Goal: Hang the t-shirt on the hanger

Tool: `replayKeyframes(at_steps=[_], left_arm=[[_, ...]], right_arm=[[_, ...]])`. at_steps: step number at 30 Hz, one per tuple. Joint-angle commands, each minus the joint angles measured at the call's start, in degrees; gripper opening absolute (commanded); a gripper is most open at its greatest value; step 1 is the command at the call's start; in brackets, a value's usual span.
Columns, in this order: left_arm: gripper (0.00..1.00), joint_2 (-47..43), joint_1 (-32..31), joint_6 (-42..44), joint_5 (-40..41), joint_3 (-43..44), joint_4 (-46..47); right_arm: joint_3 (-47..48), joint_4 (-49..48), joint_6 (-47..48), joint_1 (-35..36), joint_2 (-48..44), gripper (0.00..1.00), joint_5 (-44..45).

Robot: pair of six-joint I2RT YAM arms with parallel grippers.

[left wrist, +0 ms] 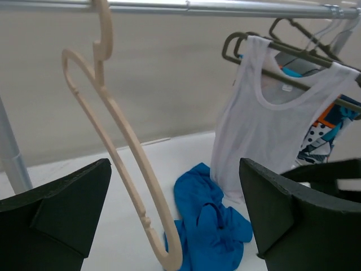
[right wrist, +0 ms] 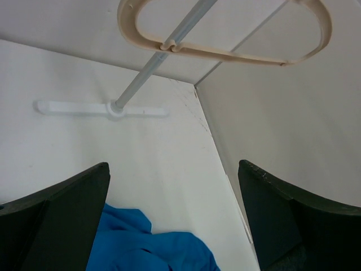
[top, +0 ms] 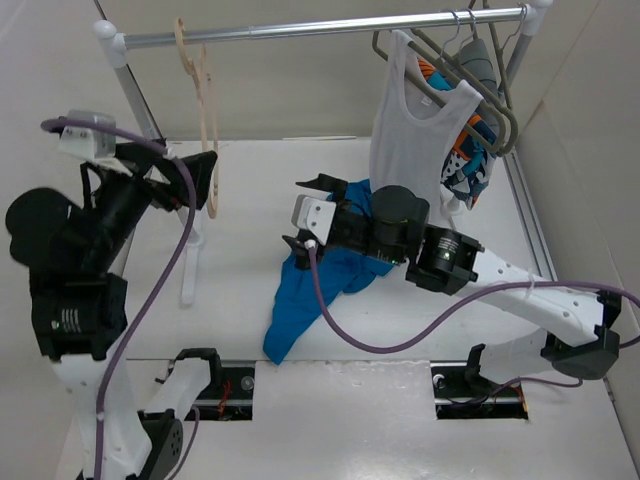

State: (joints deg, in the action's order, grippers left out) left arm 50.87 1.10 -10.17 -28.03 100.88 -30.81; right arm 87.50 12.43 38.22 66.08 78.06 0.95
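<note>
While your left pincer (top: 205,180) and right pincer (top: 300,213) both gape empty, the hanger (top: 205,100) hangs bare on the rail (top: 320,27).
Your left one is near the hanger's lower end; your right hovers over the blue t-shirt (top: 310,290) crumpled on the counter (top: 250,250).

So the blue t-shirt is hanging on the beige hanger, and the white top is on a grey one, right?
No. The blue t-shirt lies crumpled on the table, as the top external view shows; the beige hanger is bare. The white top is on a grey hanger.
</note>
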Motion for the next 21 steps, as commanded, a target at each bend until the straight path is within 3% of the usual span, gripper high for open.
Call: replayKeyframes(at_steps=[1, 5, 12, 16, 17, 21], left_arm=[[0.94, 1.7, -0.2, -3.4, 2.9, -0.5, 2.2], [0.93, 4.8, -0.2, -1.8, 6.1, -1.6, 1.0], [0.78, 5.6, -0.2, 0.6, -1.9, -9.4, 1.7], [0.57, 6.2, -0.2, 2.1, -4.0, -11.4, 1.1], [0.45, 6.2, -0.2, 2.1, -4.0, -11.9, 1.1], [0.12, 5.6, -0.2, 2.1, -4.0, -11.9, 1.7]], right_arm=[[-2.1, -2.1, -2.4, 0.1, -4.3, 1.00, 2.1], [-4.8, -2.1, -3.0, 0.1, -6.9, 1.00, 3.6], [-7.5, -2.1, -3.5, 0.1, -8.8, 1.00, 5.4], [-8.1, -1.4, -3.5, 0.1, -10.0, 1.00, 7.1], [-8.1, -0.9, -3.5, 0.1, -10.0, 1.00, 7.7], [-8.6, -0.4, -3.5, 0.1, -11.2, 1.00, 8.4]])
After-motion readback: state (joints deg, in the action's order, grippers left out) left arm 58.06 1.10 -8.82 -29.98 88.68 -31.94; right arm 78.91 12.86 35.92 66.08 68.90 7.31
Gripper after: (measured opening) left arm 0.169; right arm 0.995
